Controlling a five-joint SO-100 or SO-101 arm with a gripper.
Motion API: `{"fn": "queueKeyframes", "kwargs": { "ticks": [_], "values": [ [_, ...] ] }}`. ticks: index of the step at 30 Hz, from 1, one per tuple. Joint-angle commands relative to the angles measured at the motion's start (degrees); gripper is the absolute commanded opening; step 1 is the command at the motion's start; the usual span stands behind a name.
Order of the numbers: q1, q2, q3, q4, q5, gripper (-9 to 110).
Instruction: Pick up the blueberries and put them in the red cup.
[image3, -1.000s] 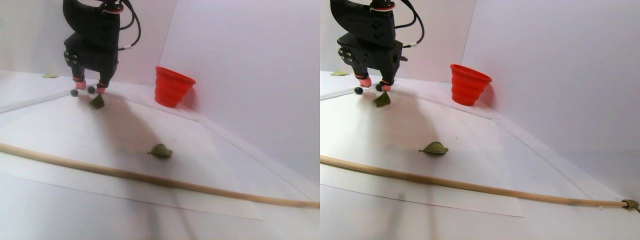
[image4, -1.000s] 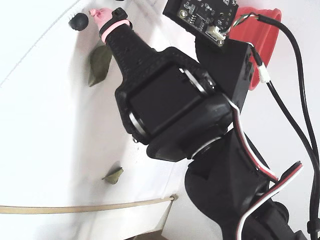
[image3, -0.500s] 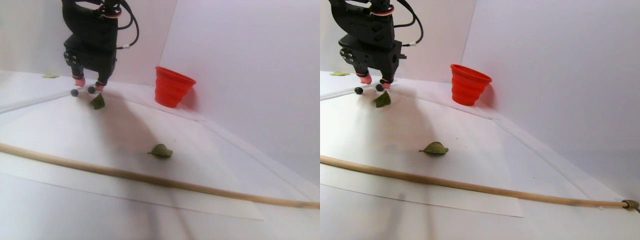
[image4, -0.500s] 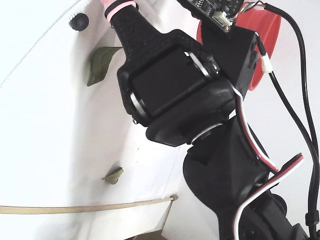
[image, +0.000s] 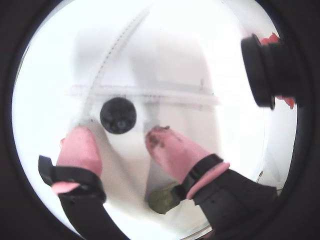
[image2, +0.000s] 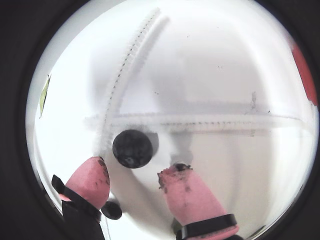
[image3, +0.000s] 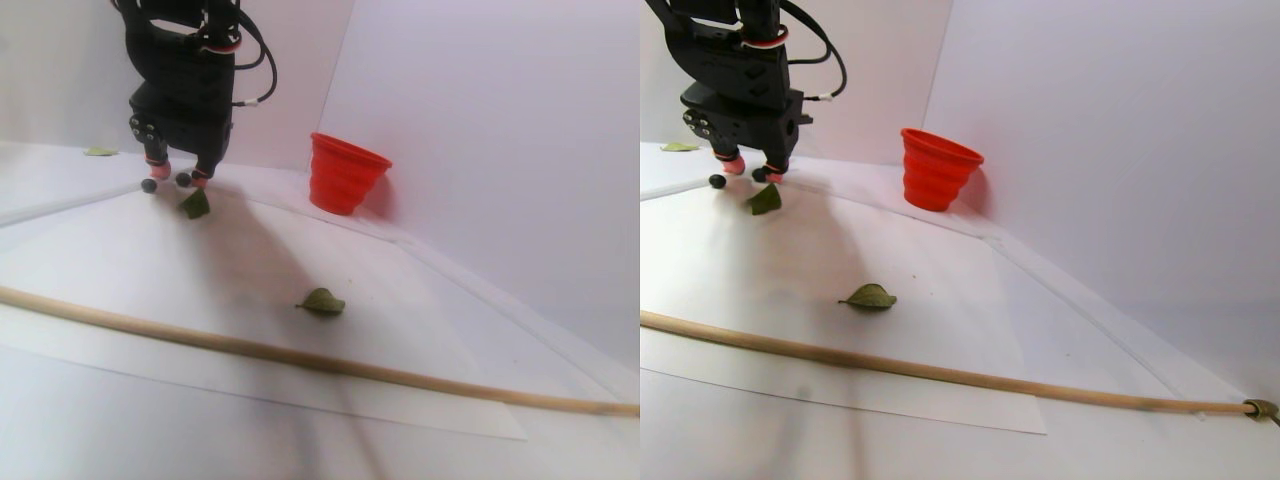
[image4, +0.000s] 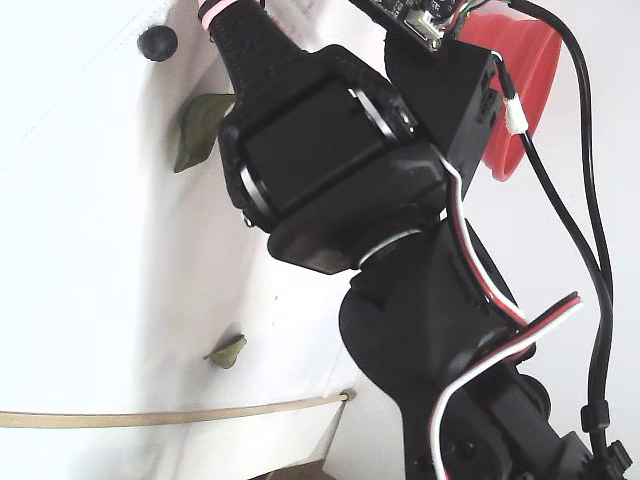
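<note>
The black arm's two-finger gripper (image2: 135, 182), tipped with soft pink pads (image: 172, 150), hangs low over the white table (image3: 250, 260) near its far left corner in the stereo pair view. The jaws stand apart and grip nothing. In both wrist views a small, round, matte blue-black blueberry (image: 118, 115) lies on the table just ahead of the fingertips and roughly between them, nearer the left pad than the right; whether it touches that pad cannot be told through the fisheye lens. Its skin is dull and dark, with a small puckered mark at the centre (image2: 132, 148). The inner faces of the pads carry dark smudges.

A second dark berry (image2: 111, 210) peeks out beside the left finger in a wrist view. In the stereo pair view it appears as a tiny dark ball (image3: 149, 186) just left of the gripper, and in the fixed view it sits alone near the top left (image4: 157, 42).

The red-orange tapered cup with stepped, ribbed walls (image3: 344, 176) stands upright against the back wall, well to the right of the gripper and apart from both berries. In the fixed view only part of it (image4: 525, 70) shows behind the arm.

A folded green leaf (image3: 195, 205) lies just in front of the gripper, and another dry green leaf (image3: 321, 301) rests mid-table. A long pale wooden rod (image3: 300, 358) lies across the front of the table.
</note>
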Motion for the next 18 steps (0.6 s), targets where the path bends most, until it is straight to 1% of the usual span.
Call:
{"fn": "queueKeyframes", "kwargs": {
  "ticks": [1, 18],
  "values": [
    [0.7, 1.7, -3.9, -1.4, -0.2, 20],
    [1.4, -1.1, -6.6, -2.5, 0.4, 19]
  ]
}}
